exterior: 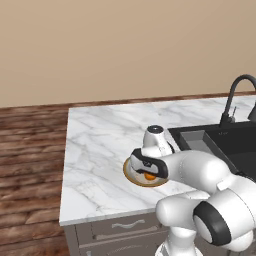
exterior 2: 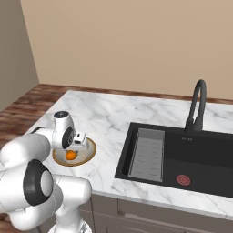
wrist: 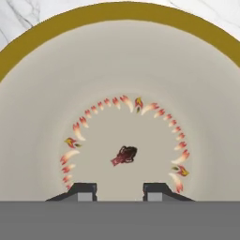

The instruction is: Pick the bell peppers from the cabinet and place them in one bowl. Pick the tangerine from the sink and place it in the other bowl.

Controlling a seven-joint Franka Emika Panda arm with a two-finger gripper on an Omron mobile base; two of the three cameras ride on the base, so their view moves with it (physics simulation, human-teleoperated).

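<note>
You are looking at a white marble counter (exterior: 100, 145) with grey veining, sitting on a grey cabinet base with a drawer front (exterior: 120, 227) facing you. A tan-brown bowl (exterior 2: 88, 152) is resting directly on the counter near its front edge, left of the sink. The black sink (exterior 2: 182, 157) is sitting sunk into the counter's right part, its black gooseneck tap (exterior 2: 196, 105) rising from the marble behind the basin. Wood plank flooring (exterior: 27, 165) is running past the counter's left end.
</note>
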